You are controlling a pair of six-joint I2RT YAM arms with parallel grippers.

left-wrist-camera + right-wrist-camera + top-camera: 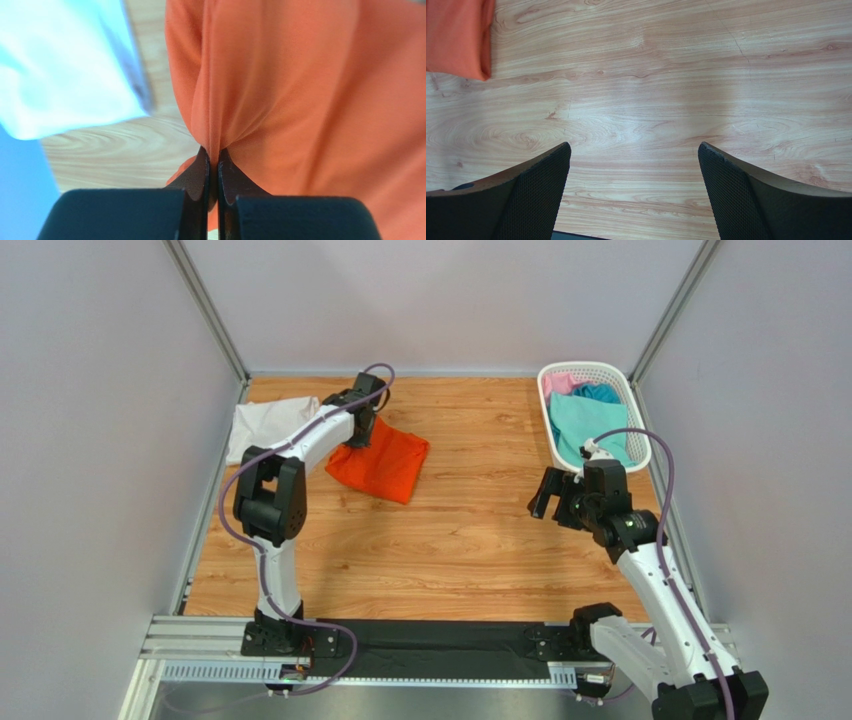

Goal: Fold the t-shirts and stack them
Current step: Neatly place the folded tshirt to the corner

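Note:
A folded bright orange t-shirt [385, 464] lies on the wooden table left of centre. My left gripper [362, 430] is shut on its far left edge; in the left wrist view the fingertips pinch a ridge of orange cloth [280, 85]. A white t-shirt [262, 424] lies at the far left, also in the left wrist view [65, 65]. Teal [585, 422], pink [560, 383] and blue [600, 393] shirts lie in the basket. My right gripper [548, 496] is open and empty above bare wood; a corner of the orange shirt [457, 36] shows in its view.
A white plastic lattice basket [590, 369] stands at the back right, next to the right wall. Grey walls close in the table on the left, back and right. The black rail with the arm bases [430, 640] runs along the near edge.

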